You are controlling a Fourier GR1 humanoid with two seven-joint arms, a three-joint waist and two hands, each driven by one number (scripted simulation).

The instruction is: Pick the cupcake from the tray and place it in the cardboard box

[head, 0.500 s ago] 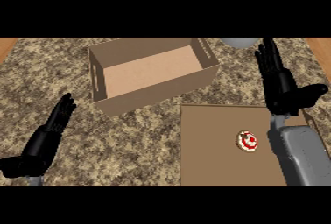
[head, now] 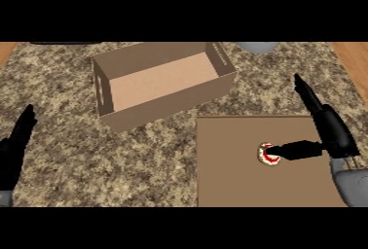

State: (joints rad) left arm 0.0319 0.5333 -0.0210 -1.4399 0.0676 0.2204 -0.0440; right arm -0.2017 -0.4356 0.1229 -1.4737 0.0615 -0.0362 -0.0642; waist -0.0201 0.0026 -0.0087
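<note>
A small cupcake [head: 268,154] with red and white icing lies on the flat brown tray [head: 237,175] at the lower right. My right hand [head: 327,129] hangs over the tray's right side, fingers straight and pointing away, its thumb [head: 298,150] reaching left and touching the cupcake's right side. The open cardboard box [head: 161,82] stands beyond the tray at the upper middle, with nothing inside it. My left hand [head: 16,143] rests open at the left edge, fingers up.
The counter [head: 108,160] has a speckled brown stone top. A grey rounded object [head: 256,46] shows at the far edge, right of the box. Wooden strips show at the far left and far right corners.
My right hand has dropped down toward the tray and its thumb has reached the cupcake. The left hand has slid toward the left edge. The box and tray have not shifted on the counter.
</note>
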